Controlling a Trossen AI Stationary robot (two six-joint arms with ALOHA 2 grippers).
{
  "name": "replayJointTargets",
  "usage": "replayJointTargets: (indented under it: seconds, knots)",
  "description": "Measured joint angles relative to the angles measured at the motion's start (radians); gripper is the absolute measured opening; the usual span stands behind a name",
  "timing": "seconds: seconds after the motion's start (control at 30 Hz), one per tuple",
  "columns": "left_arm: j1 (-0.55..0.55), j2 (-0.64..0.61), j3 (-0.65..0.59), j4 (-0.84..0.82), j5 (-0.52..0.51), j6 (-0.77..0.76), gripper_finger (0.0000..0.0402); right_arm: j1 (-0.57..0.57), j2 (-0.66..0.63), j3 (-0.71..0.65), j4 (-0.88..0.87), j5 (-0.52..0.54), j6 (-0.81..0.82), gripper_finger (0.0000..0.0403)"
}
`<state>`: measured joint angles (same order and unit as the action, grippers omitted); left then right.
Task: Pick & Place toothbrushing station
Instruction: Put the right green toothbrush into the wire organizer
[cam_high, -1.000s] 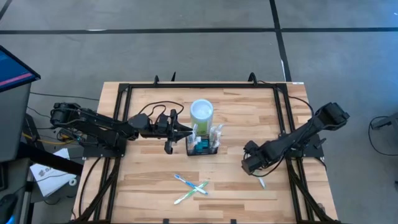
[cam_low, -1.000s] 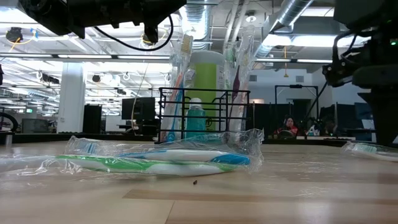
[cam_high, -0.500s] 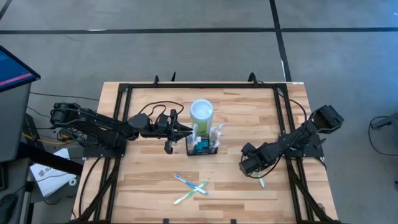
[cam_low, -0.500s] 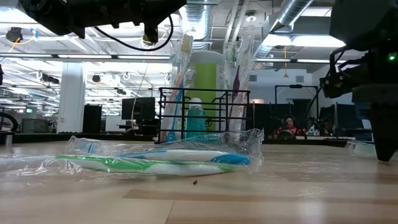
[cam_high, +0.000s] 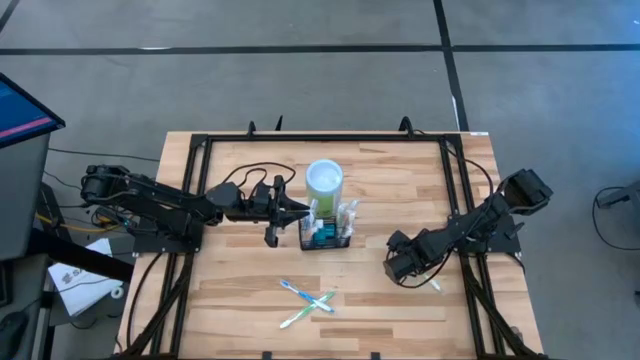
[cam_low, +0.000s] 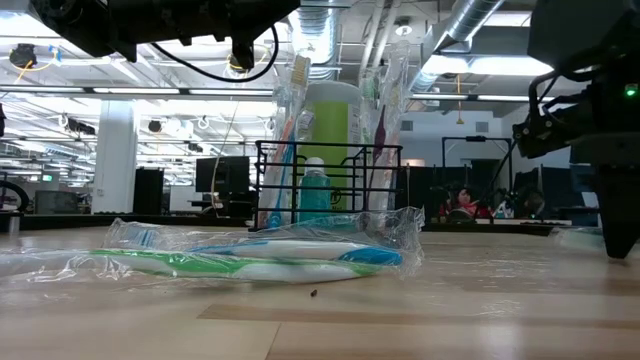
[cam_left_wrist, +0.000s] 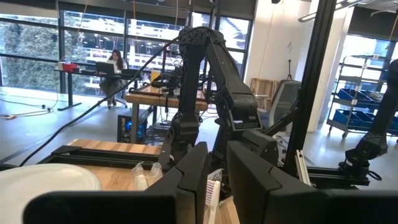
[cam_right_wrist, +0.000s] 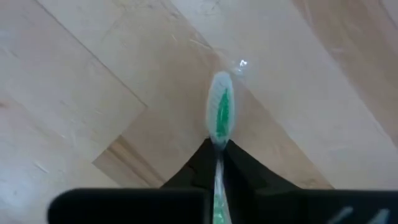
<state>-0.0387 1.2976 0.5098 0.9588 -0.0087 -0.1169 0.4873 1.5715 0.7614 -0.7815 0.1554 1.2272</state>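
Pinching a wrapped green toothbrush (cam_right_wrist: 220, 115) between its fingers, the right end effector (cam_high: 418, 272) is down at the wooden bench (cam_high: 400, 310), well to the right of the toothbrushing station (cam_high: 327, 233). The right wrist view shows the two dark fingers closed on the brush's neck, with the green-and-white head sticking out past the fingertips over the bench planks.

The toothbrushing station, a black wire-mesh caddy, stands upright near the middle of the bench, holding a teal bottle (cam_low: 314, 188) and several wrapped toothbrushes standing on end. A lime-green canister (cam_high: 324, 179) with a white lid stands just behind the station, touching or nearly so.

The left end effector (cam_high: 297, 209) hovers just left of the station, well above its upper edge; its fingers sit close together with a narrow gap, and a wrapped brush head shows in that gap in the left wrist view, though I cannot tell whether it is gripped.

In front of the station, two more wrapped toothbrushes (cam_high: 306, 301) lie crossed on the bench.
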Motion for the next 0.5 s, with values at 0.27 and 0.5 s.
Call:
replayJointTargets:
  seconds: [0.27,0.5]
  knots:
    - [0.000,0.000,0.000,0.000,0.000,0.000,0.0054,-0.029,-0.074,0.000,-0.027,0.016,-0.037,0.0006]
    - [0.000,0.000,0.000,0.000,0.001,0.000,0.0054,-0.015,-0.232,0.000,0.020,0.170,-0.096,0.0003]
